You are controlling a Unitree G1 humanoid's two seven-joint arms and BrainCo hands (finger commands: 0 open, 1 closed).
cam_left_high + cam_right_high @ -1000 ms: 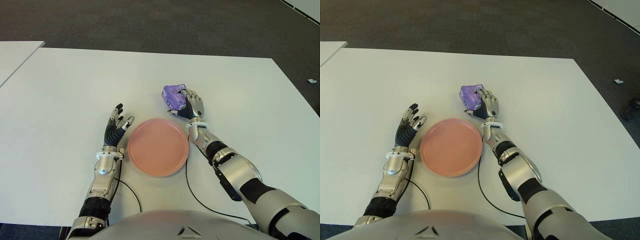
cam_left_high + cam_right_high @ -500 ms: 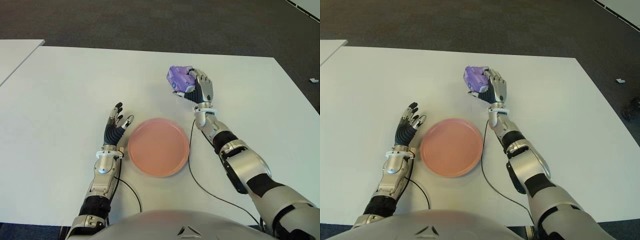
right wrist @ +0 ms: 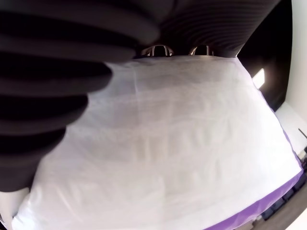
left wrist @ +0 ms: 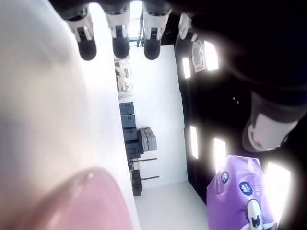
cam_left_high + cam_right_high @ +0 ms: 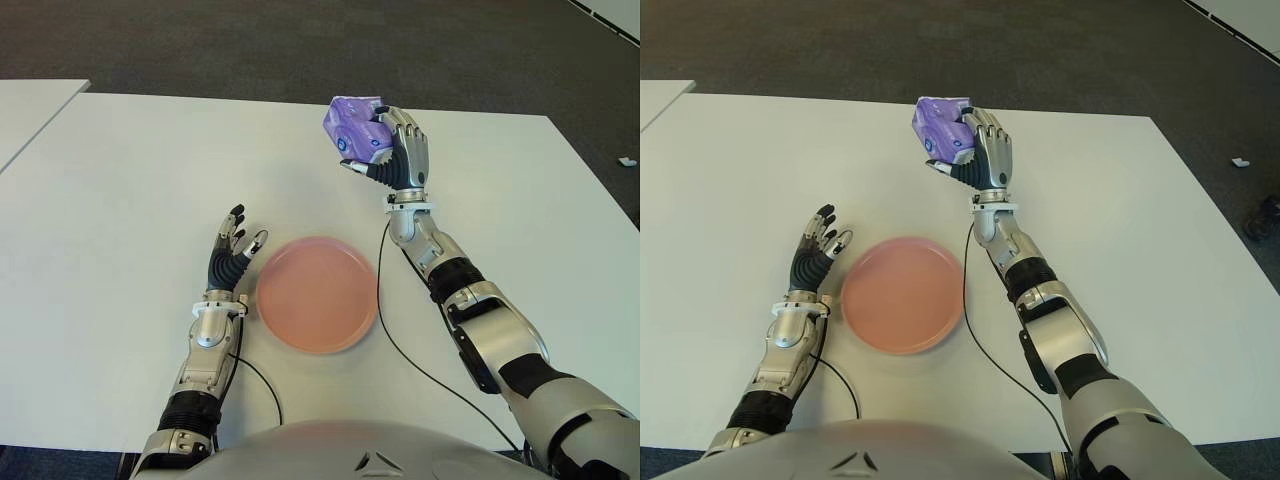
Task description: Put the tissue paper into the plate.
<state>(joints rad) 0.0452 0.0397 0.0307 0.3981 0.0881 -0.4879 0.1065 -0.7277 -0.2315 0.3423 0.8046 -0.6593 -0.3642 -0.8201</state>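
Note:
My right hand is raised well above the white table, its fingers curled around a purple tissue pack. The pack fills the right wrist view as a white and purple wrapper, and its purple end also shows far off in the left wrist view. A round pink plate lies flat on the table nearer to me, below and left of the held pack, with nothing in it. My left hand shows just left of the plate, fingers spread and holding nothing.
A black cable runs from my right forearm across the table past the plate's right rim. A second white table stands at the far left. Dark carpet lies beyond the far edge.
My right hand has lifted the tissue pack off the table and carried it straight up. The left hand and the plate have stayed put.

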